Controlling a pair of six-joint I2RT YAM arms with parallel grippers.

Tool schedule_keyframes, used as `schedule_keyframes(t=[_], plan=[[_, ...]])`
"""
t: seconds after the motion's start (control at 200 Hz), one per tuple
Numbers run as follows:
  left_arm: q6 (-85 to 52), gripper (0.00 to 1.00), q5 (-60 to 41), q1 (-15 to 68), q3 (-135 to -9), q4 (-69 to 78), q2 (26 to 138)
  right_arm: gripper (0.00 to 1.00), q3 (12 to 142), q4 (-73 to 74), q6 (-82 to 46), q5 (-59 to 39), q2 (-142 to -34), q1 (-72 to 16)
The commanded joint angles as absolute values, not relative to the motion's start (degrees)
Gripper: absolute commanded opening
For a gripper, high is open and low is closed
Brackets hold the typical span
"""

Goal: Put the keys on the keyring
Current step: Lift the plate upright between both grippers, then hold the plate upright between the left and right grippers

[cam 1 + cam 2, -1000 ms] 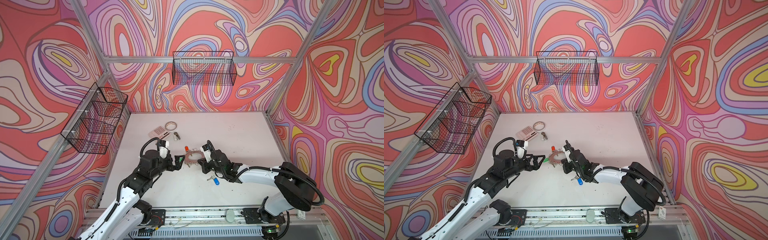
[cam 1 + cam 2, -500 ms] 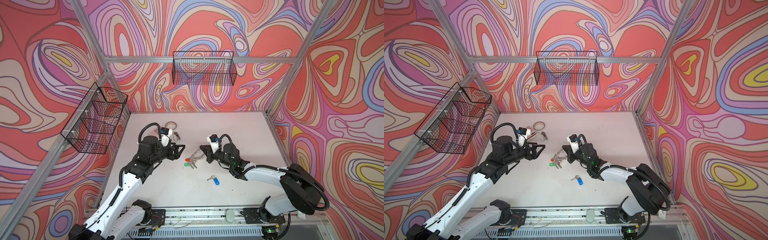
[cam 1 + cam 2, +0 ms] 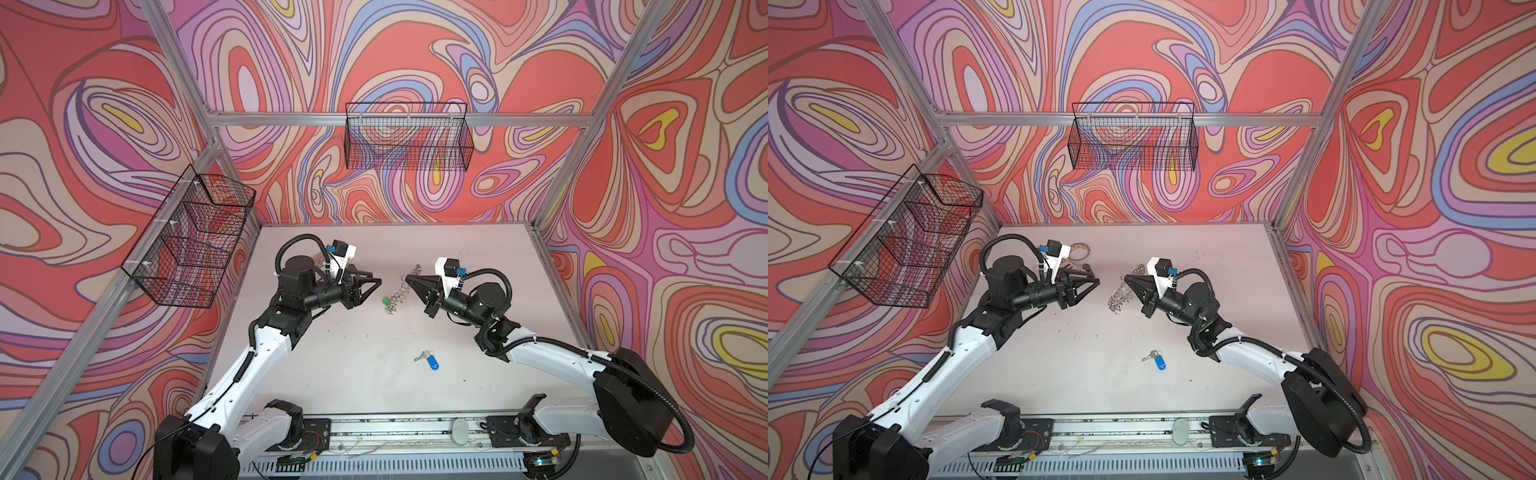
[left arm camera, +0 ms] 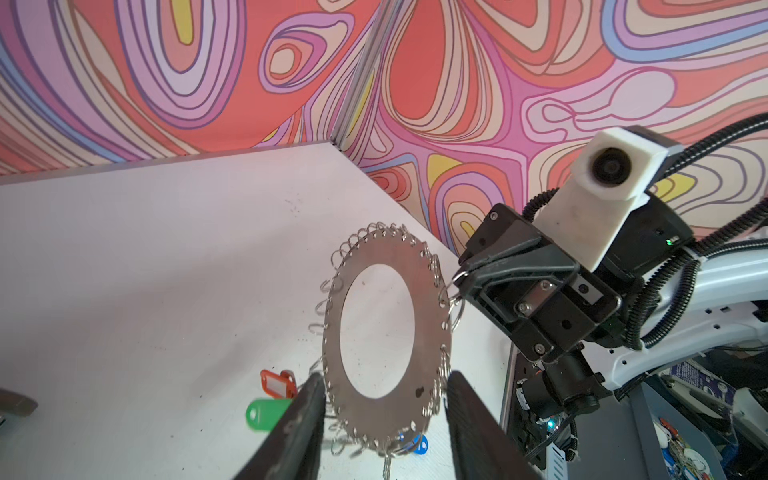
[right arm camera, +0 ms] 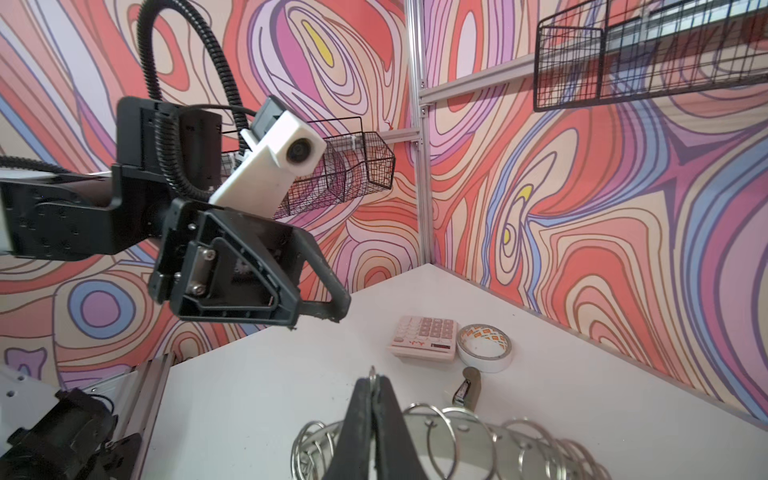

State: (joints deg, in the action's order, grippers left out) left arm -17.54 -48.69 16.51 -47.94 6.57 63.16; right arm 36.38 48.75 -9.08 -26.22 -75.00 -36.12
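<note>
My right gripper [image 3: 409, 279] [image 3: 1127, 279] [image 5: 372, 386] is shut on a wire loop of the keyring [image 3: 398, 293] [image 3: 1121, 296] [image 4: 432, 332]. The keyring hangs tilted above the table. A green-tagged key [image 3: 385, 300] [image 4: 266, 413] and a red-orange-tagged key [image 4: 278, 382] show by its lower rim. A blue-tagged key [image 3: 432, 362] [image 3: 1158, 361] lies alone on the table nearer the front. My left gripper [image 3: 376, 284] [image 3: 1096, 284] [image 4: 384, 399] faces the keyring from the left, a little short of it. Its jaws are partly open with nothing held.
At the back left of the table [image 3: 353, 374] sit a pink calculator [image 5: 424, 336], a tape roll [image 5: 484, 347] [image 3: 1079, 251] and a small brown stapler [image 5: 467, 386]. Wire baskets hang on the back wall [image 3: 409, 143] and the left wall [image 3: 191, 237].
The right gripper has lifted the keyring off the table and drawn it nearly straight up. The left gripper has risen too, and its jaws have narrowed.
</note>
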Motion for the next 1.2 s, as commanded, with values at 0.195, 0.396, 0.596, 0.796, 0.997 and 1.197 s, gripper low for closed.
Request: schedule_keyframes(t=[0.195,0.396,0.596,0.796,0.997,1.197], plan=[[-23.0,0.43,-64.25,16.33,-47.43,31.97,67.88,0.0,38.08,57.31,-15.68,-37.62,-75.32,-33.19],[-23.91,0.38,-65.6,16.3,-47.18,35.19,70.16,0.0,37.79,63.47,-20.95,-41.32,-77.31,-32.09],[-23.24,0.33,-65.77,16.76,-48.82,34.26,72.51,0.0,38.56,64.6,-22.06,-42.53,-78.57,-31.83],[-21.06,0.32,-67.46,17.47,-50.01,31.37,73.75,0.0,39.2,65.27,-22.97,-42.83,-79.32,-31.58],[-21.66,0.34,-69.56,18.81,-50.1,32.44,74.61,0.0,39.29,66.57,-24.45,-43.32,-80.02,-31.56],[-21.8,0.35,-69.39,19.5,-50.01,33.91,75.28,0.0,39.47,66.71,-25.13,-43.55,-80.31,-31.59]])
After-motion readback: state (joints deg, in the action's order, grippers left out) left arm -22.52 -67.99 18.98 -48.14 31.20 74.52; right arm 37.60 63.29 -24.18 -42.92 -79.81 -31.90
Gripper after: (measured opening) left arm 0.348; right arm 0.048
